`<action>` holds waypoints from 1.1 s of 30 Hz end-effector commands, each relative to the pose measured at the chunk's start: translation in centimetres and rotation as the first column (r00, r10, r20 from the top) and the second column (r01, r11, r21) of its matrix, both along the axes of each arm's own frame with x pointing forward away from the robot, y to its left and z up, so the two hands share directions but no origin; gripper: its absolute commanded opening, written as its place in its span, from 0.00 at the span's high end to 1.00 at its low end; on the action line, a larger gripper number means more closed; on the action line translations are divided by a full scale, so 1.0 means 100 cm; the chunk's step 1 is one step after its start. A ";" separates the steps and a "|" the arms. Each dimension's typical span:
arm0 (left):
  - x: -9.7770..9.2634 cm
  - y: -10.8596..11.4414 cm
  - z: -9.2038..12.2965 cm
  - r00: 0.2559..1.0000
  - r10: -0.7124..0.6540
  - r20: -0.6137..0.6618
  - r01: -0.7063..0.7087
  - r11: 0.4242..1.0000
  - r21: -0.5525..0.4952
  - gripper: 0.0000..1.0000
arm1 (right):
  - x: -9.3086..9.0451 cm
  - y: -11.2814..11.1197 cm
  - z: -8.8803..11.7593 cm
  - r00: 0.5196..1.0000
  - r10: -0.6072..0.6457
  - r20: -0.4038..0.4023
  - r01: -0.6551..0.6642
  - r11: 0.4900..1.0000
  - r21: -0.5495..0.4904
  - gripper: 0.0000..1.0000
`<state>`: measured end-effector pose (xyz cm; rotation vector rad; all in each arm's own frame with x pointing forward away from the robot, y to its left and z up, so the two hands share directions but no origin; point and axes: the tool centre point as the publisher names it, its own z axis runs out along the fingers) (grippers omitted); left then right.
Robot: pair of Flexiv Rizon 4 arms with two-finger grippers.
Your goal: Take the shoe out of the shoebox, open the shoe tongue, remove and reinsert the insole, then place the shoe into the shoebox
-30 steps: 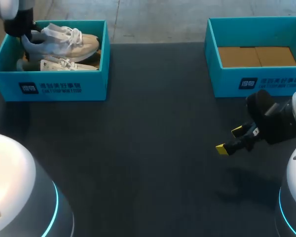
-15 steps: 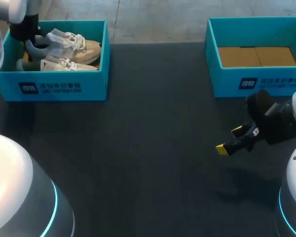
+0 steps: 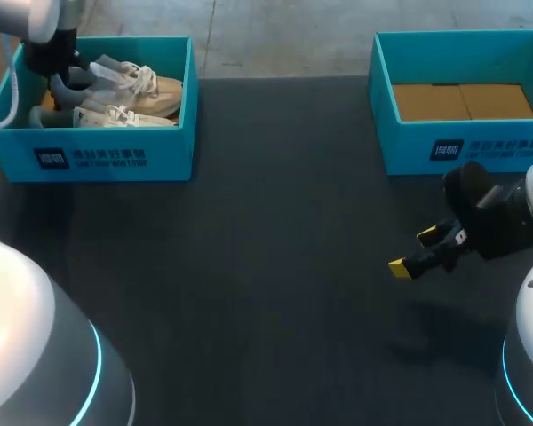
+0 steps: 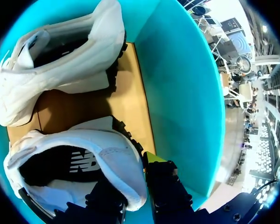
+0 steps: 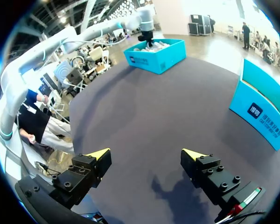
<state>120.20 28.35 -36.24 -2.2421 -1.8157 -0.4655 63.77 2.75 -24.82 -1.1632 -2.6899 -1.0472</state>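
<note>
Left arm (image 3: 19,16) enters at the far left corner, wrist pointing down. Left tool (image 4: 133,179): fingers clamped either side of shoe (image 4: 107,151) heel. Right arm (image 3: 508,217) near right edge; right tool (image 3: 415,251) angled inward, fingers wide apart.

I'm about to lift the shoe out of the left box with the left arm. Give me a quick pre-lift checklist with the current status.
1. Left gripper shut on the heel of the gripped shoe: ok, one finger is inside the collar and one outside.
2. Gripped shoe free of the second shoe: cannot tell. Cardboard shows between their heels, but the laces lie close together in the head view.
3. Outer finger clear of the left shoebox wall: ok, but close.
4. Right gripper open and out of the way: ok, it is over the table near the right shoebox.
5. Right shoebox free: ok, only its cardboard floor shows.
</note>
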 end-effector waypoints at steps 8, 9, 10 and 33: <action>0.002 -0.002 -0.003 1.000 0.019 -0.006 -0.019 1.000 0.010 1.00 | -0.001 0.000 0.000 1.000 0.000 0.002 0.000 1.000 0.001 0.00; 0.002 -0.001 -0.003 1.000 0.020 -0.006 -0.020 1.000 0.010 0.96 | -0.001 0.000 0.000 1.000 0.000 0.002 0.000 1.000 0.001 0.00; 0.002 -0.001 -0.002 1.000 0.019 -0.006 -0.019 1.000 0.010 0.87 | -0.001 0.000 0.000 1.000 0.000 0.002 0.000 1.000 0.001 0.00; -0.013 -0.008 0.068 0.999 0.018 0.042 -0.012 0.988 -0.152 0.06 | -0.001 0.000 0.000 1.000 0.000 0.002 0.000 1.000 0.001 0.00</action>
